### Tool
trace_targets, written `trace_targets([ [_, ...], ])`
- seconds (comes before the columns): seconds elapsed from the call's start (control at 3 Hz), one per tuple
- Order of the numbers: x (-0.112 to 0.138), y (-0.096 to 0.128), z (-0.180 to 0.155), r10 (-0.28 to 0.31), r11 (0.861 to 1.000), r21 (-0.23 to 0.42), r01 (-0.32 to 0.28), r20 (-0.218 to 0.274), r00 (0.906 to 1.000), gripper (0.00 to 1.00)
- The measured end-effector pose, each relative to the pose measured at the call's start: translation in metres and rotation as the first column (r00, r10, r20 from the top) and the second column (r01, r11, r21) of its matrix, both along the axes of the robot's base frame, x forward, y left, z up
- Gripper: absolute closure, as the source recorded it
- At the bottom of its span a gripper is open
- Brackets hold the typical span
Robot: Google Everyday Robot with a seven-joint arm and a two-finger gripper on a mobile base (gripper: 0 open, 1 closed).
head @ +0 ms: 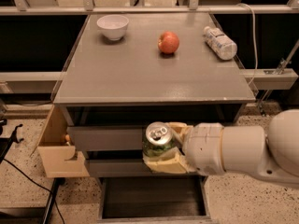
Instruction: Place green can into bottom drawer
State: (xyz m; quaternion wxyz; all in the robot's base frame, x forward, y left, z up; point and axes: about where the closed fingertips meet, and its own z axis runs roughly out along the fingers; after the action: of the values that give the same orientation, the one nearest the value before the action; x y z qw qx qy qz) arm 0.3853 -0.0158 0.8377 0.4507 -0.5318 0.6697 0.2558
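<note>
The green can (158,140), upright with its silver top and pull tab showing, is held in my gripper (164,147), whose pale fingers (164,164) wrap it from below and behind. It hangs in front of the upper grey drawers, above the bottom drawer (152,200), which is pulled out with its dark inside showing. My white arm (243,151) comes in from the right.
On the grey cabinet top (117,78) stand a white bowl (113,26), a red apple (168,42) and a white plastic bottle (220,42) lying on its side. A pale wooden box (58,146) juts out at the cabinet's left side. Speckled floor surrounds the cabinet.
</note>
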Motion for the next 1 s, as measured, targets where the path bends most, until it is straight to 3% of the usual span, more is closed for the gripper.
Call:
trace_targets([
  [0.33, -0.008, -0.004, -0.056, 0.032, 0.999, 0.030, -0.031, -0.009, 0.9995, 1.00],
  [1.0, -0.010, -0.003, -0.071, 0.063, 0.998, 0.021, -0.063, 0.011, 0.9980, 1.00],
])
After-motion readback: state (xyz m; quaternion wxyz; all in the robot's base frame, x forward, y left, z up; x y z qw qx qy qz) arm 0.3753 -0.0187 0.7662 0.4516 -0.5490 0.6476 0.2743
